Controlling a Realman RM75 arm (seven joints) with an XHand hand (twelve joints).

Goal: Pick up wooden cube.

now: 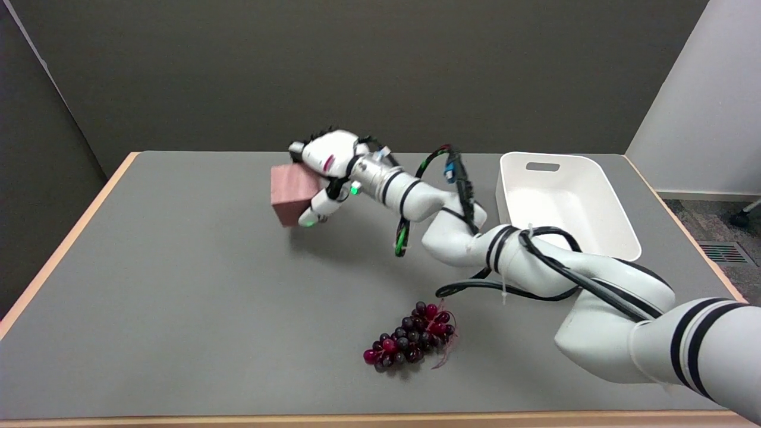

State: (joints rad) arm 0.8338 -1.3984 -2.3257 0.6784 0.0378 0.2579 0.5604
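Observation:
The wooden cube point(291, 191) is reddish-brown and is held tilted in the air above the grey table point(178, 285), towards the far side. My right hand point(324, 169) wraps around the cube's right side, with fingers over its top edge and the thumb at its lower right corner. The cube is raised off the table, with a shadow under it. My right arm stretches in from the lower right.
A white plastic bin point(565, 202) stands at the far right of the table. A bunch of dark red grapes point(413, 336) lies near the front, beside my forearm. The table's wooden edge runs along the left and front.

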